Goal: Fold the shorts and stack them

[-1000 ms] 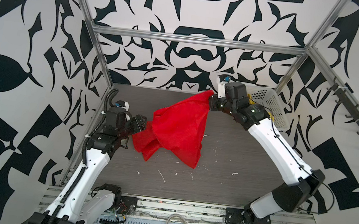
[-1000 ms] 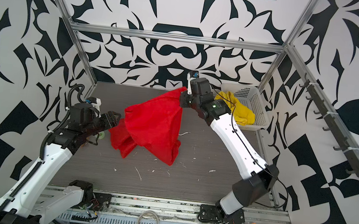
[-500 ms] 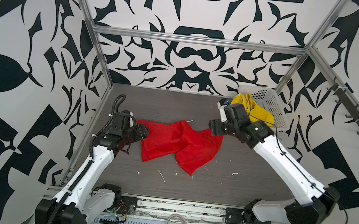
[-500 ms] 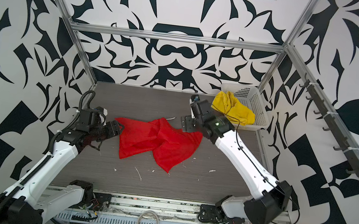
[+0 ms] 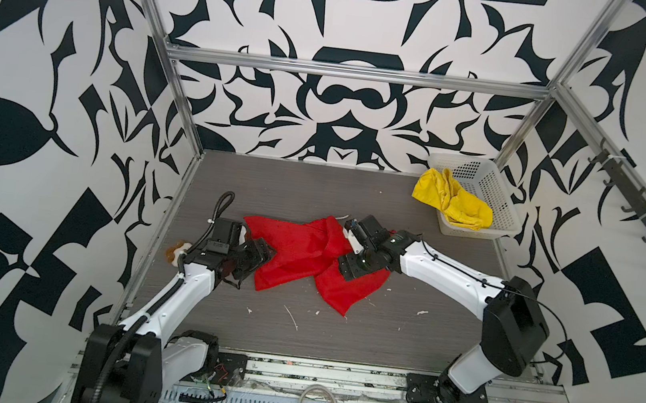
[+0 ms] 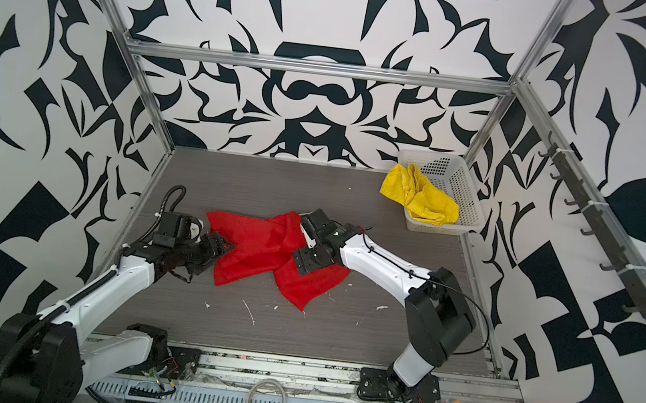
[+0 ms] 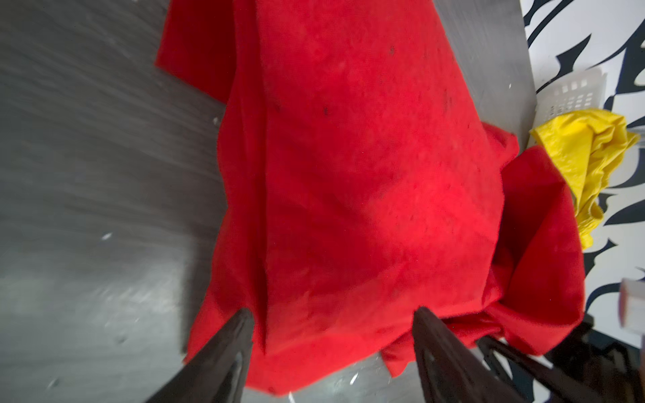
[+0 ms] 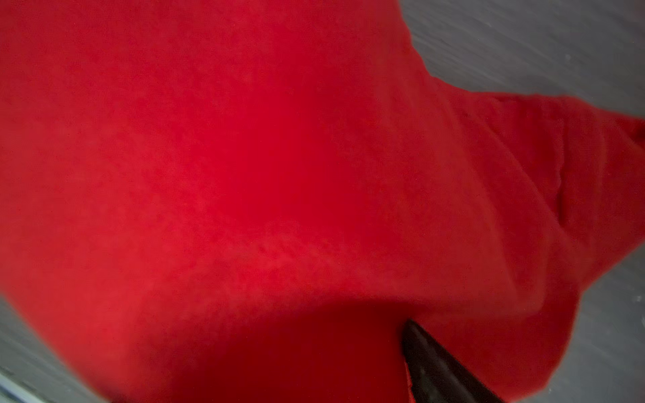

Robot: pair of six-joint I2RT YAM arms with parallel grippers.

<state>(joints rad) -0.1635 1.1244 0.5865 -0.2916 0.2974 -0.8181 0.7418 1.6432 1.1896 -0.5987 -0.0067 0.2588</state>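
Progress is slight as far as these views show: the red shorts [image 5: 298, 250] lie in a crumpled, partly spread heap in the middle of the table [image 5: 338, 338], layers overlapping at odd angles and no clean edge laid out. The yellow shorts [image 5: 453, 204] sit bunched in the white basket [image 5: 498, 190] at the far right corner, spilling over its rim, well apart from the red pair and from both arms. The left pincer [image 7: 333, 314] is released, its two fingers spread wide at the red cloth's left edge and gripping nothing. The right pincer [image 5: 350, 269] sits low on the heap's right part; only one finger [image 8: 436, 363] shows in its wrist view, set far to one side, so it is probably released too. Left to do, I judge: flatten and fold the red pair, fetch and fold the yellow, then stack them
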